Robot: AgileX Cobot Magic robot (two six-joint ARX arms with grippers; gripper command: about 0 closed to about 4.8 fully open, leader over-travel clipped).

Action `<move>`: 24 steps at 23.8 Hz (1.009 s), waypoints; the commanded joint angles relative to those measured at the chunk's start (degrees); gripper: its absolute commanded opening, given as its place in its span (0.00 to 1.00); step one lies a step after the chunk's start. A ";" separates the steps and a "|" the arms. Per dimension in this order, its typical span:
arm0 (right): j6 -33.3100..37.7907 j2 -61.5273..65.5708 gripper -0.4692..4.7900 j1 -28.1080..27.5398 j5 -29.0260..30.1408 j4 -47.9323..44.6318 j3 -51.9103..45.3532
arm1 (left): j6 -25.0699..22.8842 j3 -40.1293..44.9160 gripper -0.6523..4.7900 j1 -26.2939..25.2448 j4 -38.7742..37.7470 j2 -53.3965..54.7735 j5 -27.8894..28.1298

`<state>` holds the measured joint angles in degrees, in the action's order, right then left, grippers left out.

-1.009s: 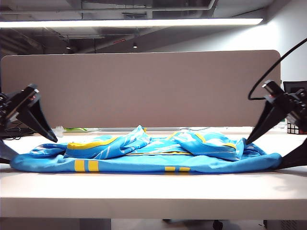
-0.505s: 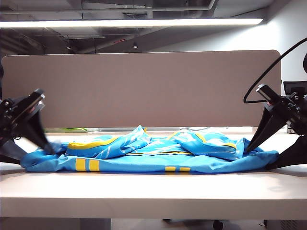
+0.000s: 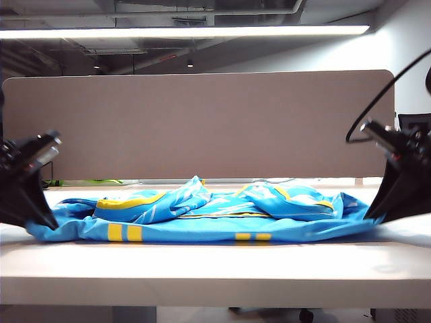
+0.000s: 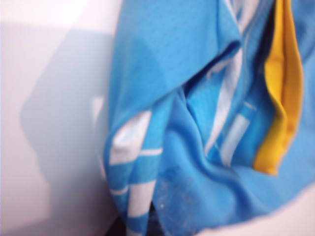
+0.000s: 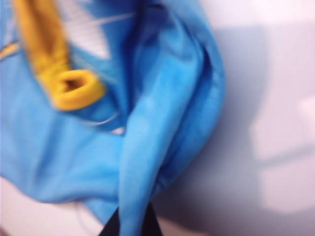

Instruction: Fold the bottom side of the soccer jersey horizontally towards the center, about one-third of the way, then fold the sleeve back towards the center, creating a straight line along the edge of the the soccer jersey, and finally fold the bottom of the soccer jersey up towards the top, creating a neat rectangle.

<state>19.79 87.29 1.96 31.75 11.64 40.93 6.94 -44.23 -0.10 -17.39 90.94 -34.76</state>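
Note:
The sky-blue soccer jersey [image 3: 202,219] lies bunched across the table, with white streaks and yellow trim on its folds and yellow bars along the near edge. My left gripper [image 3: 42,219] is low at its left end; in the left wrist view the dark fingertips [image 4: 156,227] pinch streaked blue cloth [image 4: 197,147]. My right gripper [image 3: 377,214] is at the right end, shut on a blue fold [image 5: 147,147] between its fingertips [image 5: 150,225]. A yellow-cuffed sleeve opening [image 5: 74,88] lies beside that fold. I cannot tell which edge is the bottom of the jersey.
The white table [image 3: 215,266] runs the full width, its front edge near the camera. A beige partition panel [image 3: 202,121] stands behind the jersey. Something green [image 3: 101,182] lies at the back left. A black cable [image 3: 377,108] loops above the right arm.
Both grippers have stayed low at the jersey's outer ends and shut on the cloth. The jersey's ends have drawn slightly inward and lifted at the pinch points.

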 commanded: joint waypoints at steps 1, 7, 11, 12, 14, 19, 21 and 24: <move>-3.98 -6.56 0.07 0.09 0.55 6.97 -0.15 | -2.43 0.11 0.11 -0.04 -7.28 -7.72 -1.36; -6.80 -19.89 0.07 0.83 1.86 17.73 -2.86 | -2.45 3.41 0.11 -0.02 -17.94 -23.15 -0.87; -6.40 -30.99 0.07 0.85 3.13 22.38 -6.58 | -2.45 6.80 0.11 -0.02 -24.55 -33.94 -0.85; -6.36 -34.25 0.07 0.85 3.06 24.22 -7.15 | -2.45 7.74 0.11 -0.07 -26.21 -37.38 -0.66; -6.36 -39.43 0.07 0.83 2.60 27.12 -7.63 | -2.32 8.83 0.11 -0.04 -28.87 -42.86 0.44; -0.92 -49.86 0.07 0.63 -0.13 25.27 -7.52 | 2.51 9.05 0.11 -0.07 -26.84 -54.03 3.10; 2.43 -48.50 0.07 0.59 -0.15 17.81 -7.23 | 5.27 8.94 0.11 -0.04 -18.93 -52.81 3.76; 4.87 -39.76 0.07 0.46 -0.17 6.03 -5.44 | 7.52 8.39 0.11 -0.04 -6.34 -45.88 4.15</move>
<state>23.44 44.84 2.61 31.90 24.49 34.50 13.41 -35.07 -0.05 -30.74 42.87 -31.14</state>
